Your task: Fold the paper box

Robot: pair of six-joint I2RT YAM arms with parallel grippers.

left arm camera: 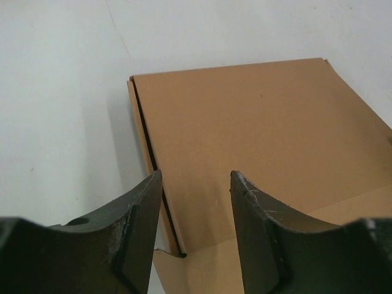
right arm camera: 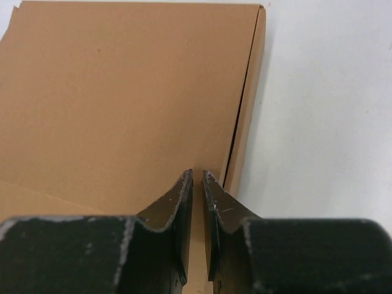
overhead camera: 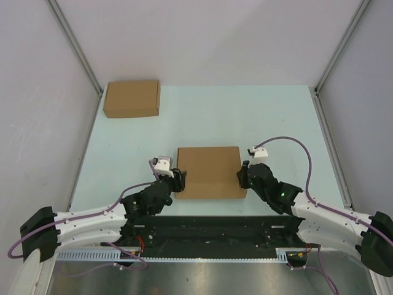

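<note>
top external: the paper box sits folded by the surface's near edge; left wrist: left gripper wide astride its side; right wrist: right gripper nearly closed (pinching or not, cannot tell), so a lopsided shove could pop it open.

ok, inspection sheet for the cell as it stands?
surface: pale green table, no marks seen
job's things: paper box lying flat at centre, a gap showing along its left side
clutter: second cardboard box, far left corner
hands: left hand open, straddling the box's left edge; right hand nearly shut at its right edge, grip unclear
cables: purple cables looping off both wrists, not touching the box
surroundings: white walls, aluminium posts
</note>
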